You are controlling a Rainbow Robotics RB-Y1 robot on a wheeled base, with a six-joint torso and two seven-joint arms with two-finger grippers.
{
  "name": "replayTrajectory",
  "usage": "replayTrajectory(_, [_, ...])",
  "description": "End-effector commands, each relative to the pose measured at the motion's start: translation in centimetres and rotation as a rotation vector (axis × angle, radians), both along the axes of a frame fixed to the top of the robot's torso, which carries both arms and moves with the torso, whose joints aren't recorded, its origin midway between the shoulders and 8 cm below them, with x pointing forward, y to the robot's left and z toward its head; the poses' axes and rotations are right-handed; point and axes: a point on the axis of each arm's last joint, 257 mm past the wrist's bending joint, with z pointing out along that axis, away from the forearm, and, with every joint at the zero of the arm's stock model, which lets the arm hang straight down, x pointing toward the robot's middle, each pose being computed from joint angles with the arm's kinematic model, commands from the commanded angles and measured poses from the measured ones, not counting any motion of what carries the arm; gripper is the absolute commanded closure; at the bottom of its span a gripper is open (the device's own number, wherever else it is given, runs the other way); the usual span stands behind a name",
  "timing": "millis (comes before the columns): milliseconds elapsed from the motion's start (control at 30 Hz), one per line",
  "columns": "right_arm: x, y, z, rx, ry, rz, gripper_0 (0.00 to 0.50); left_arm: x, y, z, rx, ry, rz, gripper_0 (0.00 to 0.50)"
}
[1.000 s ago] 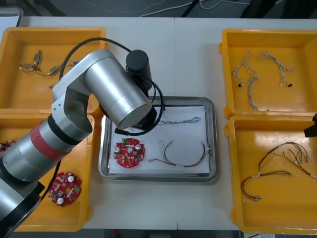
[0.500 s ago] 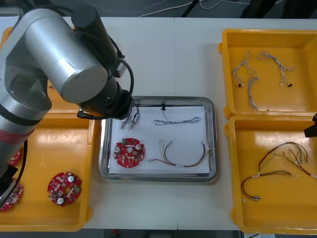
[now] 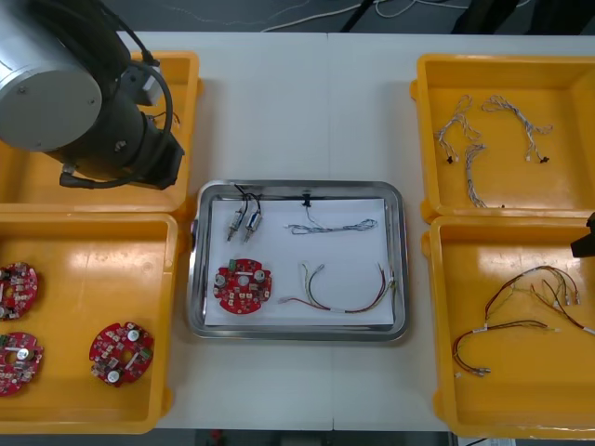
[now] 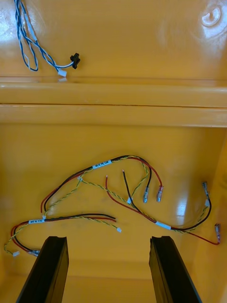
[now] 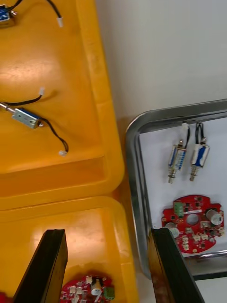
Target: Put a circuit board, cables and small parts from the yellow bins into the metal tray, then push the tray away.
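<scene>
Left end effector (image 5: 105, 236), spread, is retreating upper left.
Small metal parts (image 3: 245, 219) are lying in the metal tray (image 3: 297, 332).

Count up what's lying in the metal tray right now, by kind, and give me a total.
Round red circuit boards: 1
Small metal parts: 2
Twisted blue and white cables: 1
Red and yellow cables: 1
Total: 5
</scene>
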Motion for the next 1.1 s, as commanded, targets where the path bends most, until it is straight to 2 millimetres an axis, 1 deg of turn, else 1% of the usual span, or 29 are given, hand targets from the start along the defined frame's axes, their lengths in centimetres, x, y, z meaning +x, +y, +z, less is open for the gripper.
replayTrajectory(33, [-0.2,-0.5,0.4,-0.003,-0.006,-0.010,0.000,0.0,4.4,1.5,-0.017,0.009,0.099,0.000])
replayTrajectory(167, [-0.2,-0.5,0.4,-0.003,-0.006,-0.010,0.000,-1.5,6.8,1.2,-0.043,0.055,0.088,0.000])
replayTrajectory(200, [-0.2,-0.5,0.4,-0.003,-0.006,-0.010,0.000,-1.7,7.1,1.1,-0.044,0.061,0.084,0.000])
replayTrajectory(300, [-0.2,-0.5,0.4,-0.003,-0.006,-0.010,0.000,-2.4,9.1,1.1,-0.035,0.071,0.069,0.000])
replayTrajectory(433, [-0.2,-0.5,0.4,-0.003,-0.006,-0.010,0.000,-3.0,10.9,1.0,-0.029,0.070,0.067,0.000])
replayTrajectory(467, [-1.1,1.1,-1.4,0.040,0.033,0.010,0.000,-3.1,11.4,1.0,-0.027,0.065,0.066,0.000])
replayTrajectory(533, [-1.1,1.8,-1.6,0.057,0.038,0.023,0.000,-3.5,12.1,1.0,-0.025,0.062,0.069,0.000])
replayTrajectory(567, [-0.9,2.1,-1.0,0.047,0.022,0.042,0.000,-3.7,12.6,1.0,-0.017,0.059,0.068,0.000])
replayTrajectory(600, [-0.9,2.3,-0.9,0.043,0.020,0.049,0.000,-3.8,12.8,1.0,-0.016,0.057,0.068,0.000])
replayTrajectory(667, [-0.8,3.3,-0.3,0.021,-0.002,0.088,0.000,-4.2,13.5,1.1,-0.012,0.051,0.076,0.000])
replayTrajectory(767, [-0.8,4.6,-0.1,-0.006,-0.018,0.140,0.000,-4.7,13.9,1.0,-0.014,0.042,0.076,0.000])
replayTrajectory(967, [-0.5,8.4,0.3,-0.085,-0.056,0.287,0.000,-4.8,14.5,0.9,-0.022,0.023,0.074,0.000])
replayTrajectory(1000, [-0.6,9.4,0.2,-0.093,-0.053,0.328,0.000,-4.9,14.5,0.8,-0.023,0.018,0.073,0.000])
replayTrajectory(1100, [-0.6,11.5,0.1,-0.094,-0.057,0.389,0.000,-5.1,14.6,0.8,-0.021,0.009,0.072,0.000])
